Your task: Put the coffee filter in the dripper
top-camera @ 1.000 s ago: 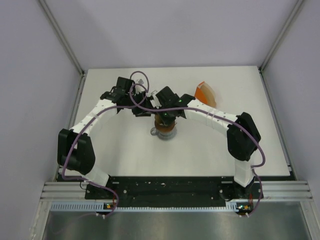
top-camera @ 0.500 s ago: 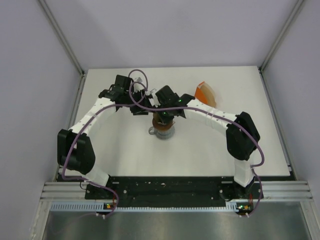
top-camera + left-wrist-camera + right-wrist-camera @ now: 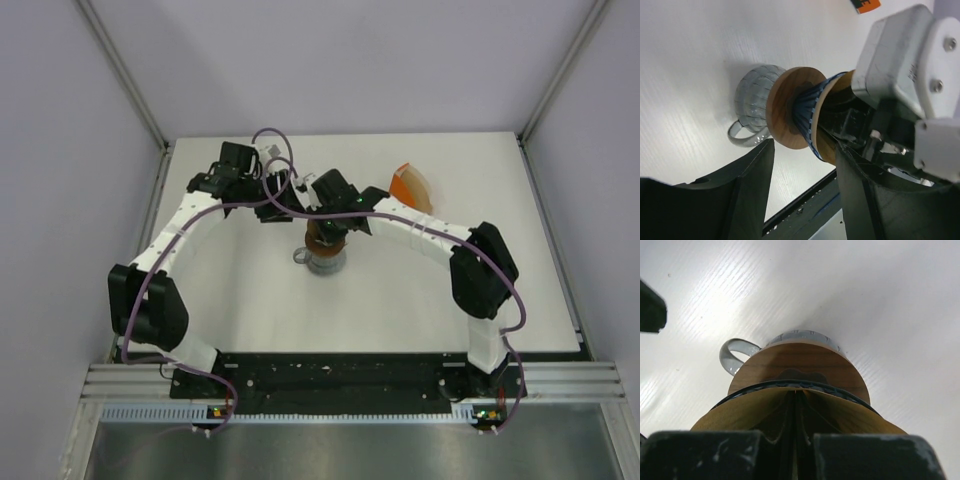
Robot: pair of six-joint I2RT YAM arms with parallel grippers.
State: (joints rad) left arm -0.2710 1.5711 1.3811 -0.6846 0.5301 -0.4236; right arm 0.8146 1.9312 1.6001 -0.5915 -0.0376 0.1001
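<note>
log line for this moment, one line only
right gripper: jaws shut, empty, inside coffee filter, in dripper mouth | left gripper: jaws open, empty | dripper: on brown ring over grey cup | filter: released

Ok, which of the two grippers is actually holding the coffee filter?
Neither: the right gripper's jaws are shut inside the open coffee filter, down in the mouth of the dripper. The left gripper is open beside the dripper, holding nothing.

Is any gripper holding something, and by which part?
No, the right gripper's jaws are shut inside the open coffee filter. The left gripper is open, holding nothing.
</note>
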